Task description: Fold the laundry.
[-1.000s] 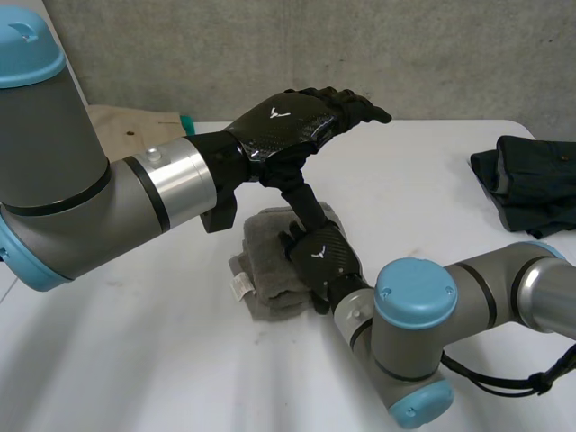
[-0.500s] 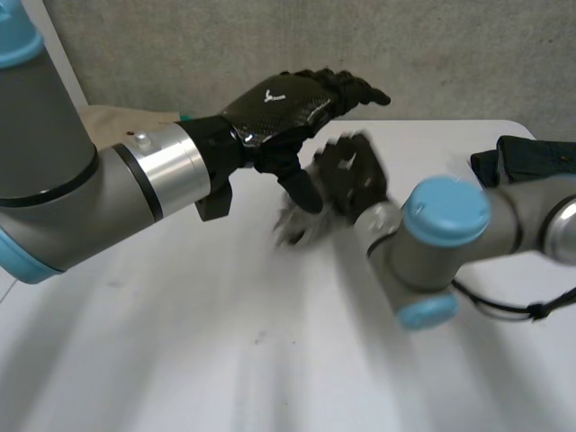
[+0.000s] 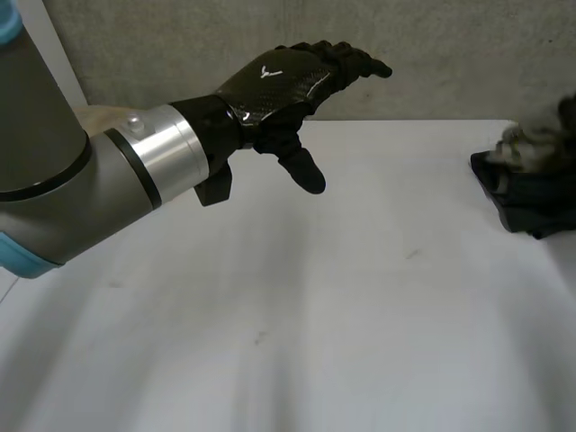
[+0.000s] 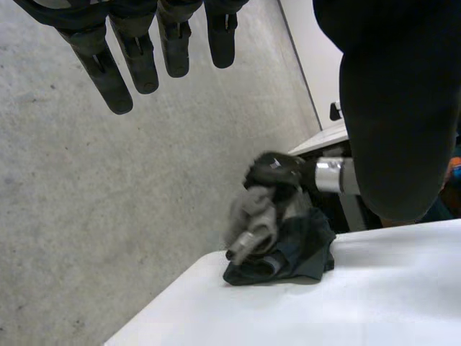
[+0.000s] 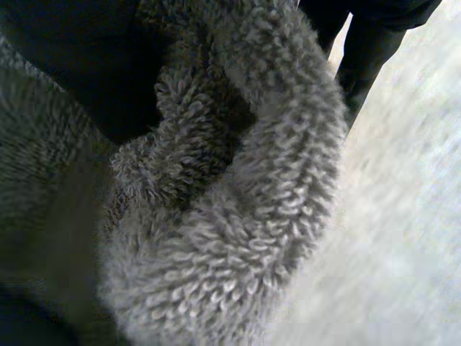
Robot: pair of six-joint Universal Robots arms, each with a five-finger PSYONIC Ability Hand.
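A grey towel (image 4: 248, 216) hung bunched in the right hand (image 4: 277, 169), directly above a dark garment (image 4: 292, 256) that lay on the white table (image 3: 315, 315). The right hand's fingers were curled round the towel, grasping it from above. In the right wrist view the looped pile sat pressed close under the palm. Whether the towel's lower end touched the dark garment could not be told. The towel seemed to be held there so it could be stacked on the dark garment as finished laundry. The left hand (image 3: 279, 85) hovered well apart from the dark garment, above bare table. Its fingers were straight and released, thumb pointing down, holding nothing. It was probably parked out of the way so the right arm could work alone.
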